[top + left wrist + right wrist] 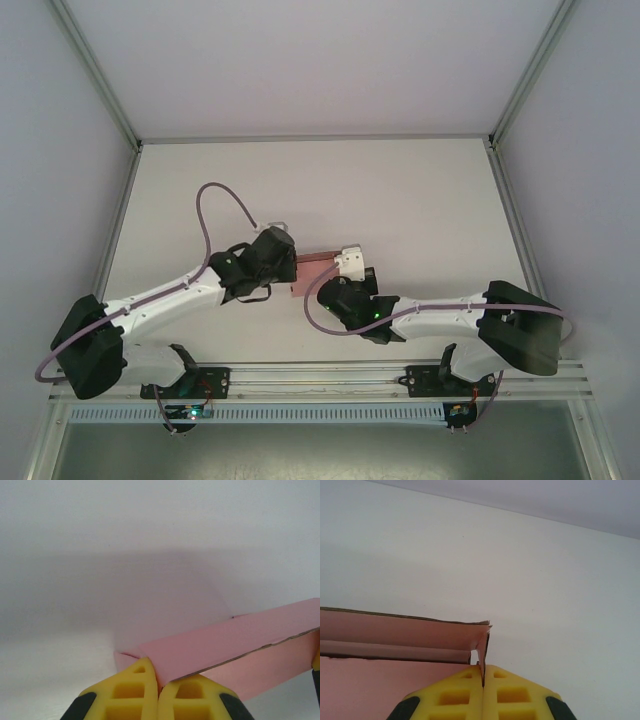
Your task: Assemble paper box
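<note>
The paper box [312,270] [225,640] [395,630] is looked down on from high above the near edge of the table [300,190]. It is seen very close from each wrist, at opposite ends, and is shared by all three views.

Light: bright, even, diffuse white.
Shadow: broad soft grey patch on the table [150,575] behind the paper box [225,640], left wrist view.
Focus: top view sharp; wrist views slightly soft.

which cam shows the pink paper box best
Right wrist: the paper box shows its raised walls and corner up close. Left wrist shows one folded flap; top external shows a small, half-hidden pink patch.
</note>
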Robot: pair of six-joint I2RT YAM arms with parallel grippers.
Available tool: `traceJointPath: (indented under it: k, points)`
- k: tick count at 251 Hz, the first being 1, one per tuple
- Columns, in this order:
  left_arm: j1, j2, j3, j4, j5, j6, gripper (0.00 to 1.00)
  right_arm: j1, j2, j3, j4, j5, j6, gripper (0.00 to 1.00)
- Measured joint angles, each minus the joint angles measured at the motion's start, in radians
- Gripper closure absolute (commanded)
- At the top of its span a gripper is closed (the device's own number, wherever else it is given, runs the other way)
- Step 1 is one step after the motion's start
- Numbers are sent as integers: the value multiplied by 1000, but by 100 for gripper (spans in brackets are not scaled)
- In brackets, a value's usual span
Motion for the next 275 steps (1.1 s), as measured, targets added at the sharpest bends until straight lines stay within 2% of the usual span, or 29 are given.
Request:
traceJointPath:
  k: [22,40,69,76,86,105,135,140,146,149,184,218,251,275]
  points:
    - [-19,-35,-69,86,-31,14,98,0,0,-3,8,1,-2,100]
    - [-36,-66,-126,154,-54,30,91,0,0,-4,11,1,-4,100]
    - [-62,-114,-206,237,-80,66,87,0,0,-10,29,0,-9,100]
    - [-65,-121,-212,240,-83,74,79,0,1,-12,34,0,-11,100]
    - [-68,-128,-212,236,-82,88,62,0,3,-12,40,-1,-14,100]
    - [-78,-125,-195,203,-63,101,56,-1,8,-12,54,-5,-19,100]
    - [-89,-114,-116,69,-32,120,30,-1,17,-12,76,-12,-29,100]
    - [-90,-109,-102,43,-26,116,23,-1,18,-11,77,-13,-30,100]
    - [-90,-105,-83,11,-19,125,4,-1,20,-10,79,-12,-31,100]
    - [-91,-102,-74,-4,-16,120,0,-1,21,-9,80,-13,-31,100]
    - [-91,-98,35,-141,-11,106,0,-1,25,-8,89,-13,-35,100]
    - [-70,-130,76,-206,-32,-6,0,-2,25,-8,90,-16,-37,100]
    - [63,-150,71,-232,30,-125,0,-2,29,-7,97,-17,-38,100]
    - [169,-152,25,-174,104,-191,0,-2,34,-4,101,-19,-43,100]
